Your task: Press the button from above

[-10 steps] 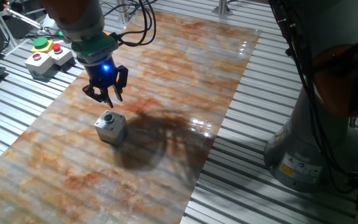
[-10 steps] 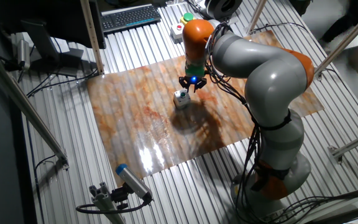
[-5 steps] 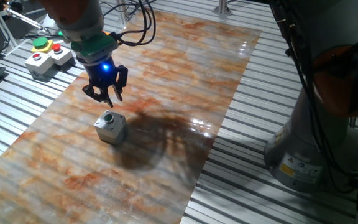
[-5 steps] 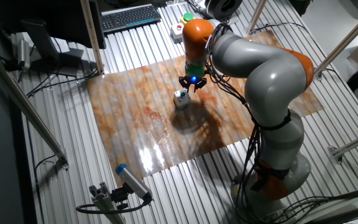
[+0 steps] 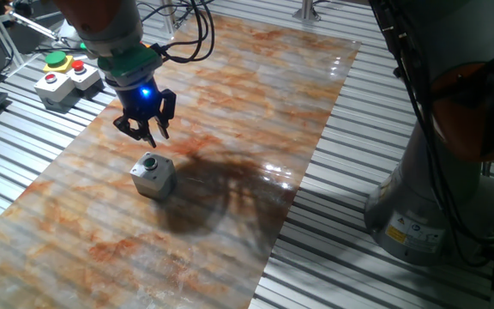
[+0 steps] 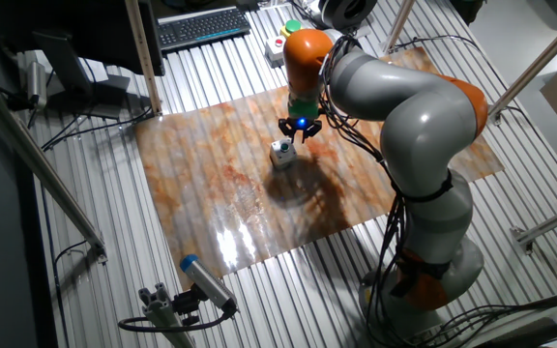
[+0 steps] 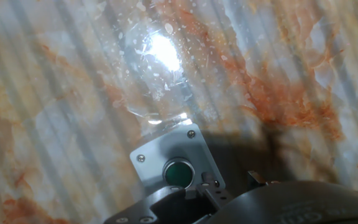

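A small grey box (image 5: 153, 178) with a dark green button (image 5: 150, 161) on top stands on the marbled sheet (image 5: 247, 103). My gripper (image 5: 151, 135), with a blue light on the hand, hangs a little above and behind the box without touching it. In the other fixed view the box (image 6: 280, 153) sits just left of and below the gripper (image 6: 298, 134). The hand view shows the box (image 7: 160, 151) and its button (image 7: 178, 172) near the bottom edge, partly hidden by the dark body of the hand. The first fixed view shows the fingertips partly closed, with a gap between them.
A grey control box with green and red buttons (image 5: 63, 75) stands off the sheet at the far left. The robot's base (image 5: 440, 180) is to the right. A keyboard (image 6: 202, 26) lies at the back. A blue-tipped device is mounted on a metal post at the front.
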